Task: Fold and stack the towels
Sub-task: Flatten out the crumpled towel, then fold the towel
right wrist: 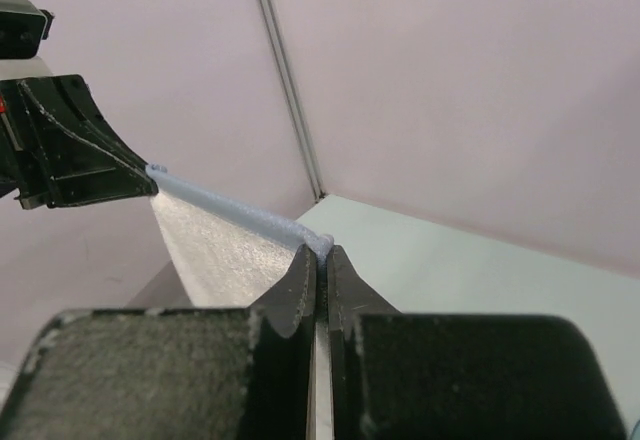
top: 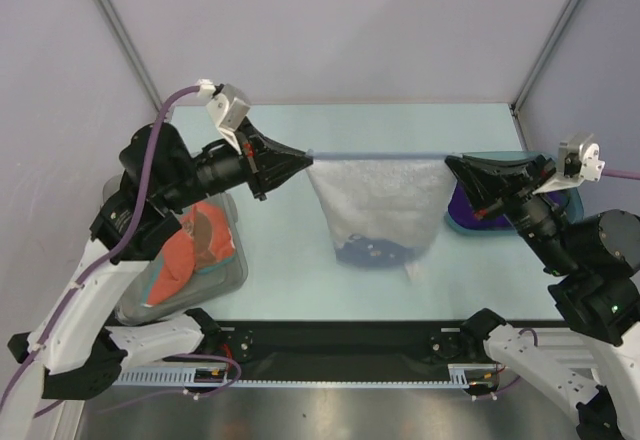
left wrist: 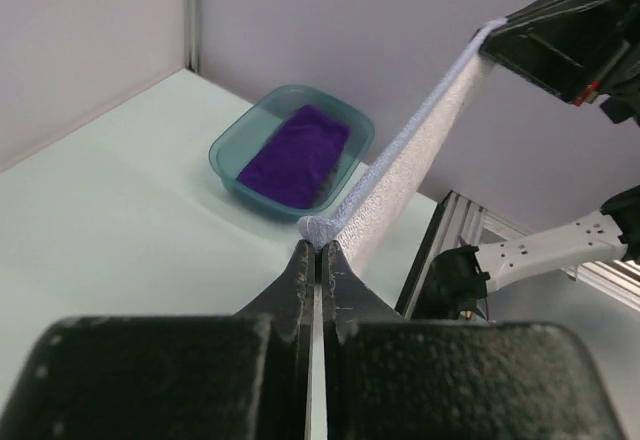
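A light blue towel (top: 378, 200) is stretched taut in the air between both grippers and hangs down like a curtain over the middle of the table. My left gripper (top: 308, 156) is shut on its left top corner, and my right gripper (top: 447, 163) is shut on its right top corner. The left wrist view shows the pinched corner at the left gripper (left wrist: 320, 245), with the towel (left wrist: 420, 150) running away to the right gripper. In the right wrist view the right gripper (right wrist: 322, 250) nips the towel (right wrist: 220, 240). A dark blue patch (top: 370, 252) shows at the towel's lower edge. A purple towel (top: 462, 212) lies in the teal tray (top: 470, 231).
A clear plastic bin (top: 235, 270) at the near left holds an orange towel (top: 180, 255) and other cloth. The teal tray (left wrist: 225, 150) with the purple towel (left wrist: 297, 155) sits at the table's right side. Grey walls enclose the table at the back and sides.
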`<state>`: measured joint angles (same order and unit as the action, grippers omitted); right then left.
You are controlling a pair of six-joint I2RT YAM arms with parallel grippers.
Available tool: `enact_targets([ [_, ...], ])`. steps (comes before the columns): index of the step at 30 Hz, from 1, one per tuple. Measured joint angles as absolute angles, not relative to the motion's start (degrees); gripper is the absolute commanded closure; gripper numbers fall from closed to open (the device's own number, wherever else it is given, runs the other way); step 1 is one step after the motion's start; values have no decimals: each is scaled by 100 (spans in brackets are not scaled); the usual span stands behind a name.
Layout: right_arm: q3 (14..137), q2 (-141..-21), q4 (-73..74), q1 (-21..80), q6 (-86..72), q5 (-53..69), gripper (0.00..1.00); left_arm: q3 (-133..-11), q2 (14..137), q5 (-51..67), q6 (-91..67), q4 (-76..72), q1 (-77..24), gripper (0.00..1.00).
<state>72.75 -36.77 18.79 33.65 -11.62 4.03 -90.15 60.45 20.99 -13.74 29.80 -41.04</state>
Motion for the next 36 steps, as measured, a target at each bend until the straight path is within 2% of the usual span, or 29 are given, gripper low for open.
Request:
enact_targets([
  [7, 7277, -3977, 1509, 3371, -993, 51, 100, -9835, 6414, 1820, -1437, 3321, -4119, 100],
  [10, 7279, -4418, 1201, 3339, -648, -379, 100, -10468, 7006, 1406, -1343, 3511, -4034, 100],
  [13, 7229, -5146, 705, 3002, -434, -480, 100, -10560, 7513, 1247, -1304, 3529, -3686, 100],
  [20, 7011, -7642, -803, 1933, -467, 469, 100, -10663, 9441, 1387, -1286, 3175, -2473, 100],
  [25, 7303, -9542, -1439, 1466, -692, 1282, 100, -11758, 11504, 1684, -1087, 2899, -1959, 100],
  [29, 8049, -10807, -1715, 1162, -816, 1916, 100, -12606, 12763, 1979, -943, 2759, -1754, 100],
  [33, 8770, -11500, -1925, 969, -904, 2443, 100, -12726, 13155, 2196, -893, 2515, -1638, 100],
  [36, 8864, -11607, -2008, 875, -937, 2724, 100, -12617, 13148, 2329, -858, 2257, -1601, 100],
])
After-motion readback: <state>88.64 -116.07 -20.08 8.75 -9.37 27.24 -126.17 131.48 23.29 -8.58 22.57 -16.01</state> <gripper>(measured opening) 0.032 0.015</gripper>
